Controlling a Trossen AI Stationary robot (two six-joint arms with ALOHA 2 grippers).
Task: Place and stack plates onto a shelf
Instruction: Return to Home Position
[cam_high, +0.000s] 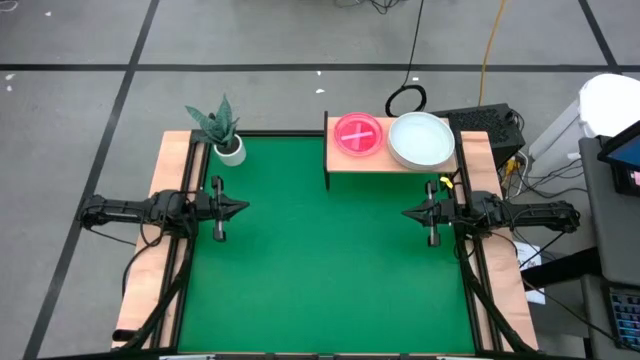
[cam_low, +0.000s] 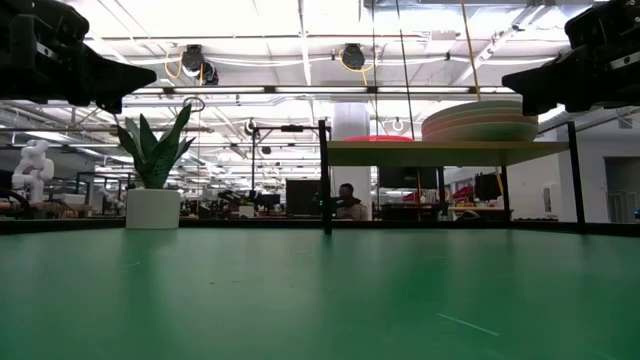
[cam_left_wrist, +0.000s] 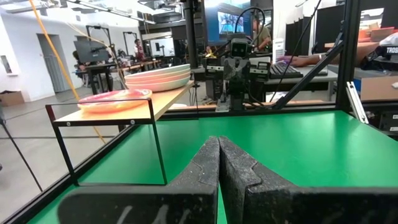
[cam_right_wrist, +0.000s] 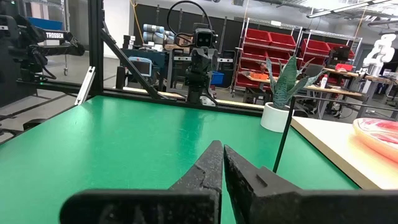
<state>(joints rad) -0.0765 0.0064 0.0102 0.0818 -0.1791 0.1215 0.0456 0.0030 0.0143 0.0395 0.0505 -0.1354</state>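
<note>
Jaws pressed together, empty, on both arms — plates (cam_high: 421, 139) lie on the shelf (cam_high: 345, 163).
Over opposite sides of the bench (cam_high: 320, 270) hang the left arm (cam_high: 150, 210) and right arm (cam_high: 520, 213), tips pointing inward; the shelf stands at the far right corner — small magenta plates (cam_high: 358, 134) beside a pile of larger pale ones.

1 shelf (cam_high: 345, 163), upper right of the high view. On it, 2 stacks. 1 is of big pale plates (cam_high: 421, 140): approx. 4 rims in the low view, though they sit too tight to count for sure. The other is of small pink see-through plates (cam_high: 358, 134), no. in it not readable. 1 potted plant (cam_high: 222, 128), upper left. 1 green table (cam_high: 320, 270). 2 arms, so 2 grippers: left gripper (cam_high: 240, 208), right gripper (cam_high: 408, 212).
</note>
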